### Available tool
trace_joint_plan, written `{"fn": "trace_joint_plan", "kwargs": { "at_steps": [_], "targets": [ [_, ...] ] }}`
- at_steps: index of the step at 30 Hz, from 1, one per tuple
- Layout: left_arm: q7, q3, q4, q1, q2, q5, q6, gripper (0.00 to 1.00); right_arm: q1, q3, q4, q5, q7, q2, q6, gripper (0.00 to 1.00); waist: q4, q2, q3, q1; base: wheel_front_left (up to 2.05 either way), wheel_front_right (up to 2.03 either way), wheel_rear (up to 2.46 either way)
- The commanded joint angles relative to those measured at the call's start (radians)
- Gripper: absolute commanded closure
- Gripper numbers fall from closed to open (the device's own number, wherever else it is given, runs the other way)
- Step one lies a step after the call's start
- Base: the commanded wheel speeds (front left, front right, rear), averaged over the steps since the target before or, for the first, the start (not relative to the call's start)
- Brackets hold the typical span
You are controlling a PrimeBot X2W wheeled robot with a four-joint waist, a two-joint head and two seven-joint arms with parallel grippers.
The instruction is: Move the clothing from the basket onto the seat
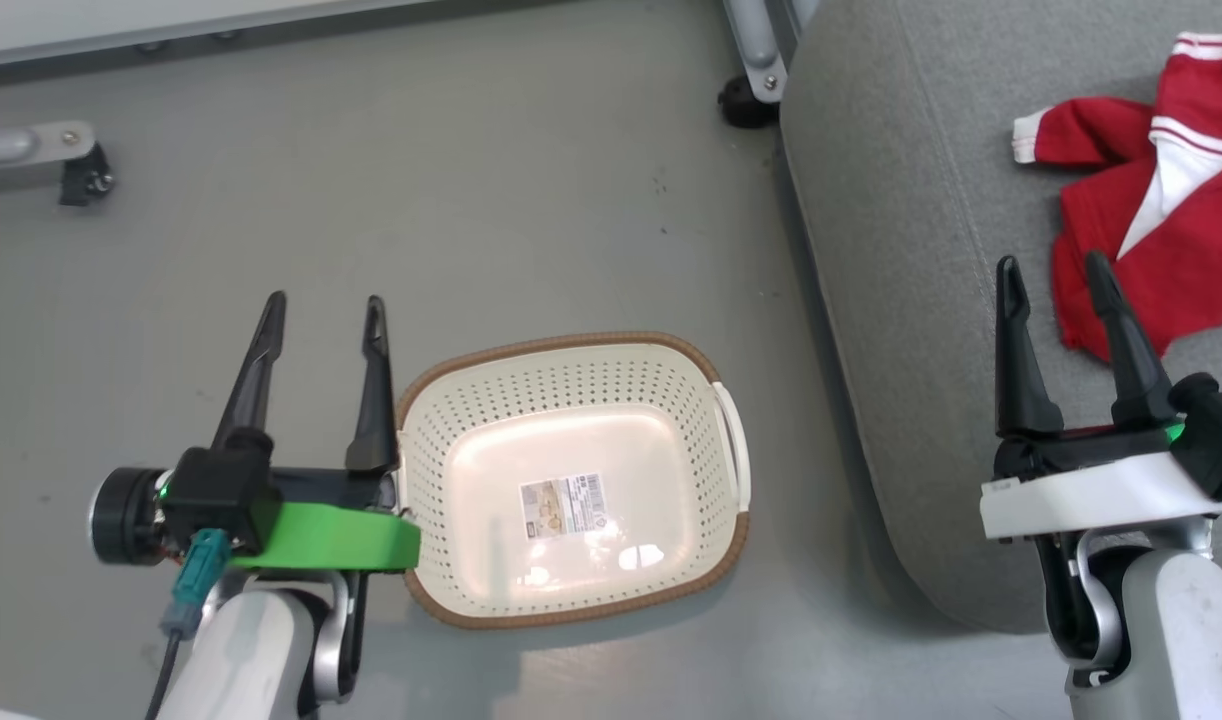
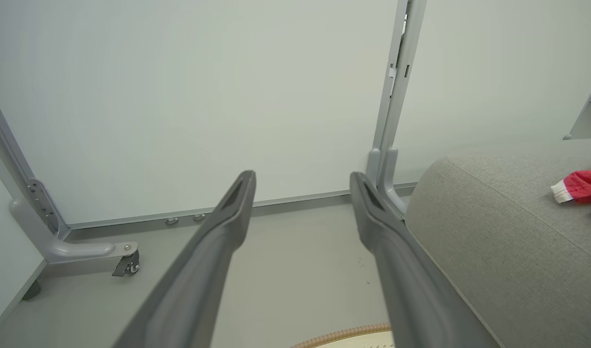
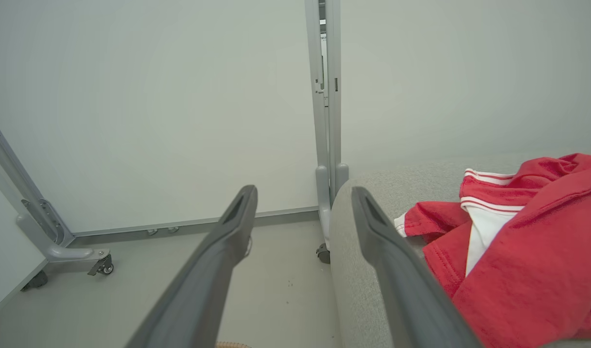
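The cream perforated basket (image 1: pixel 571 480) stands on the floor with nothing in it but a paper label on its bottom; a sliver of its brown rim (image 2: pixel 344 334) shows in the left wrist view. Red clothing (image 1: pixel 1161 210) with white stripes and a white cuff lies spread on the grey seat (image 1: pixel 901 260) at the right. It also shows in both wrist views: clothing (image 3: pixel 527 241), a red sleeve (image 2: pixel 583 186), seat (image 2: pixel 508 241), seat (image 3: pixel 358 285). My left gripper (image 1: pixel 324 305) is open just left of the basket. My right gripper (image 1: pixel 1053 265) is open over the seat, beside the clothing's near edge. Both hold nothing.
White partition panels on grey wheeled feet (image 2: pixel 116 253) close off the far side. Another caster (image 1: pixel 746 100) stands by the seat's far corner. Grey floor (image 1: pixel 471 200) lies between the basket and the panels.
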State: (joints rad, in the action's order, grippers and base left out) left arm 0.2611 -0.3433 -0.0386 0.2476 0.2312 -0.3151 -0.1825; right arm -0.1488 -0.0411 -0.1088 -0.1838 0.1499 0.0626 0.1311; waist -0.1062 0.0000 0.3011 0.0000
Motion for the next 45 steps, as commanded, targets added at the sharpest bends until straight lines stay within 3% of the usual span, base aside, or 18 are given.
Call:
{"fn": "trace_joint_plan", "kwargs": {
  "at_steps": [1, 7, 24, 31, 45],
  "targets": [
    [0.004, 0.017, -0.002, -0.025, 0.003, -0.004, -0.007, 0.0, 0.023, 0.004, -0.014, 0.006, -0.006, -0.003, -0.001, 0.0, 0.046, 0.0, -0.047, 0.0, 0.0, 0.0, 0.0],
    [0.004, 0.093, 0.001, -0.107, -0.008, -0.01, -0.006, 0.0, 0.085, 0.015, -0.045, 0.02, -0.033, -0.008, -0.001, 0.0, 0.076, 0.0, -0.102, 0.0, 0.0, 0.0, 0.0],
    [0.004, 0.177, -0.019, -0.283, -0.084, 0.055, 0.079, 0.0, 0.234, 0.044, -0.052, 0.004, -0.087, -0.011, -0.001, 0.0, 0.09, 0.0, -0.225, 0.0, 0.0, 0.0, 0.0],
    [0.004, 0.2, -0.059, -0.308, -0.099, 0.083, 0.109, 0.0, 0.262, 0.045, -0.057, -0.002, -0.096, -0.011, -0.001, 0.0, 0.09, 0.0, -0.249, 0.0, 0.0, 0.0, 0.0],
    [0.004, 0.217, -0.115, -0.304, -0.119, 0.117, 0.129, 0.0, 0.272, 0.055, -0.061, 0.002, -0.11, -0.011, -0.001, 0.0, 0.094, 0.0, -0.265, 0.0, 0.0, 0.0, 0.0]
  ]
}}
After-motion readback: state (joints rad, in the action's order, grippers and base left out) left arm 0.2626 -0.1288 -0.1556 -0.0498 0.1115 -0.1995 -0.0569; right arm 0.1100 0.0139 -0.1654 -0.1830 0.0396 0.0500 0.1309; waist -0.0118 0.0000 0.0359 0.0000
